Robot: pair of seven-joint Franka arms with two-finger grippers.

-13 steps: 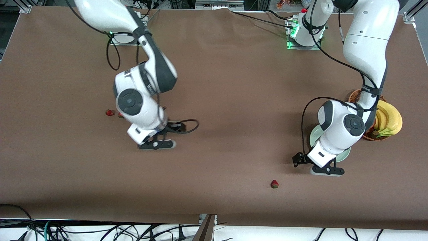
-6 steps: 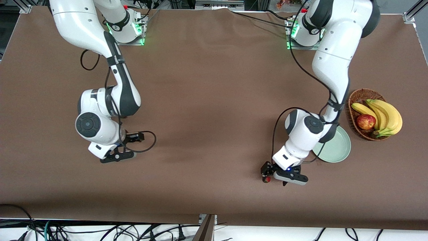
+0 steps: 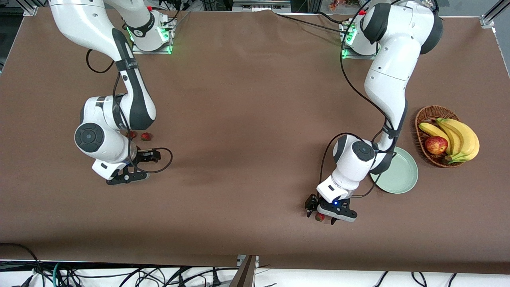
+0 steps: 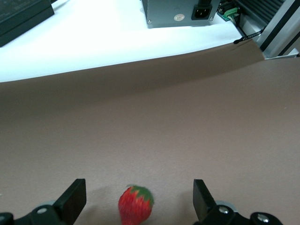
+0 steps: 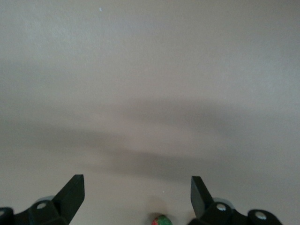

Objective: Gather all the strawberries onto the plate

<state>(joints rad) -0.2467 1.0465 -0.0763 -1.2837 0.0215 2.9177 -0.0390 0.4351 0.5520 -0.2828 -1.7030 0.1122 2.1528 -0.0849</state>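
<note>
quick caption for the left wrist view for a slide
Left pincer open over the brown table, a strawberry lying between its fingers.

L arm swings away from the plate (image 3: 400,175) toward the front edge of the table; left gripper (image 3: 327,215) now sits low over the lone strawberry (image 3: 319,217), berry between its spread fingers (image 4: 73,199) in the left wrist view. Basket, earlier partly covered by that arm, now shows in full w/ apple (image 3: 436,144) and bananas (image 3: 458,137); plate still partly covered. R arm moves toward its own end of the table; right gripper (image 3: 126,177) now hangs wide apart, just nearer the camera than the strawberry pair (image 3: 146,136), one half hidden by the arm.
</note>
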